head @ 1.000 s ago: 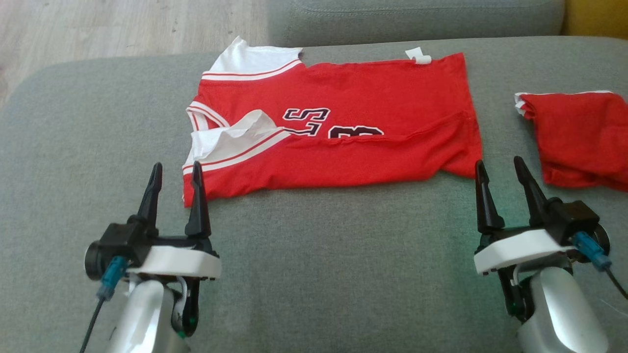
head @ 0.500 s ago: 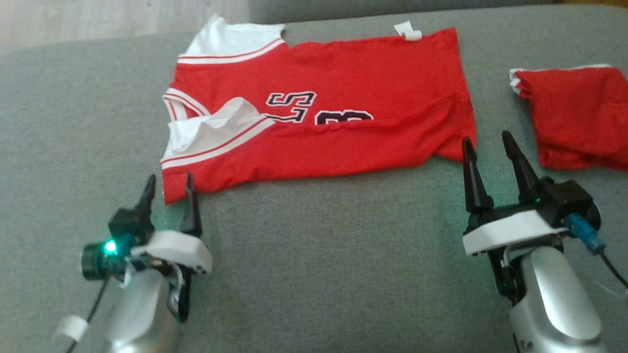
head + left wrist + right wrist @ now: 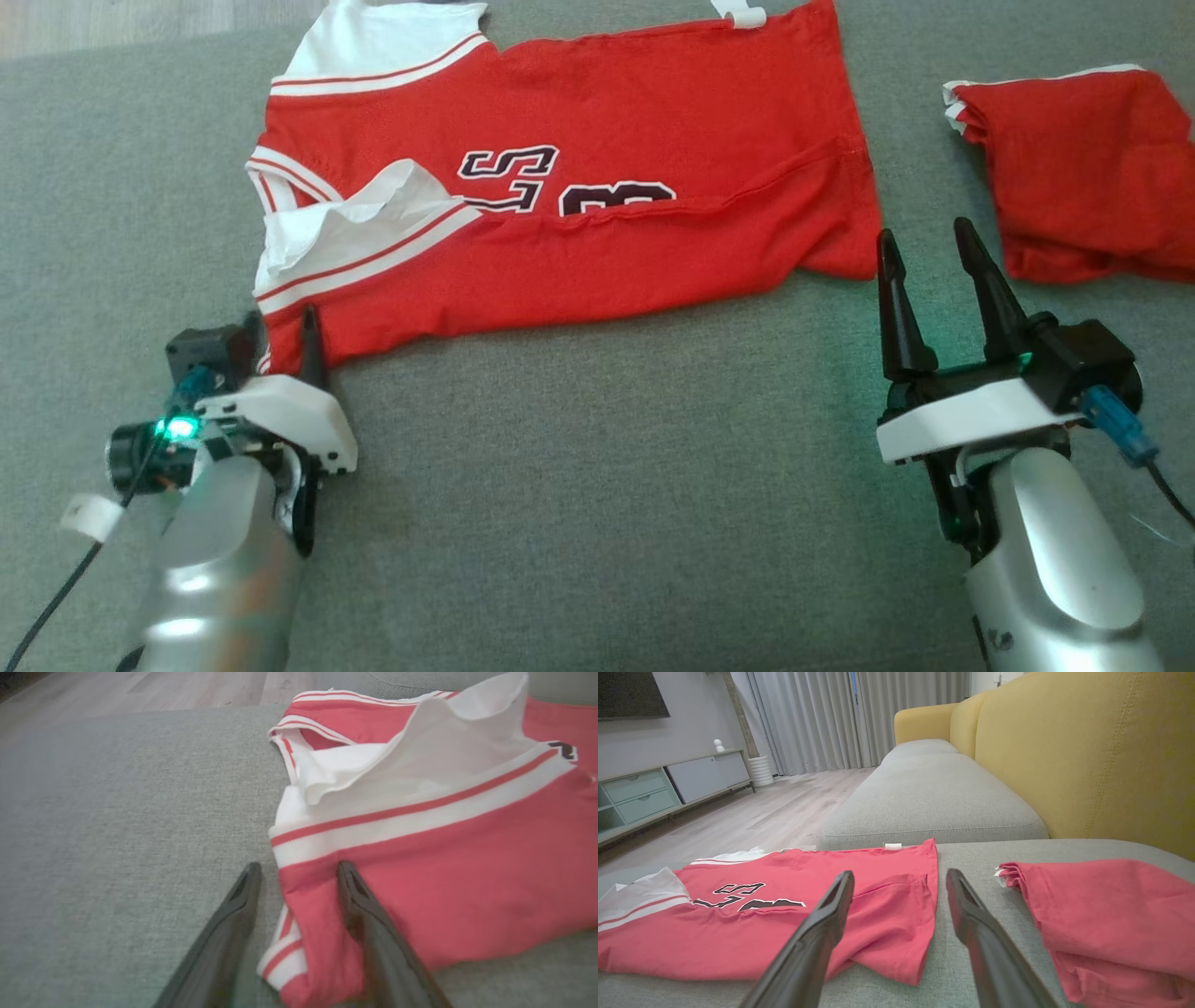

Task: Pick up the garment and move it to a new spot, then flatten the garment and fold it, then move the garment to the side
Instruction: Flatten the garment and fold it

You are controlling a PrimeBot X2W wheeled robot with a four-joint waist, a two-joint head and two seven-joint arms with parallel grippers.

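The garment (image 3: 597, 233) is a red jersey with white trim and dark lettering, lying folded lengthwise on the grey sofa cushion (image 3: 607, 485). My left gripper (image 3: 280, 331) is tipped down at its near left corner. In the left wrist view the left gripper (image 3: 299, 865) is open and straddles the garment's (image 3: 444, 872) striped corner hem, with one finger (image 3: 369, 919) on the red cloth. My right gripper (image 3: 922, 238) stands open just right of the near right corner. In the right wrist view the right gripper (image 3: 900, 873) holds nothing, above the garment's (image 3: 784, 914) edge.
A second red piece of clothing (image 3: 1074, 168) lies folded at the right, close to my right fingers, and is seen as the red piece (image 3: 1111, 914) in the right wrist view. Behind it rises a yellow sofa back (image 3: 1064, 765). Wooden floor (image 3: 761, 812) lies beyond the cushion's left edge.
The head camera has tilted, shifting the whole picture. My left gripper has gone forward and down onto the garment's near left corner, its jaws slightly narrower. The right gripper has edged forward.
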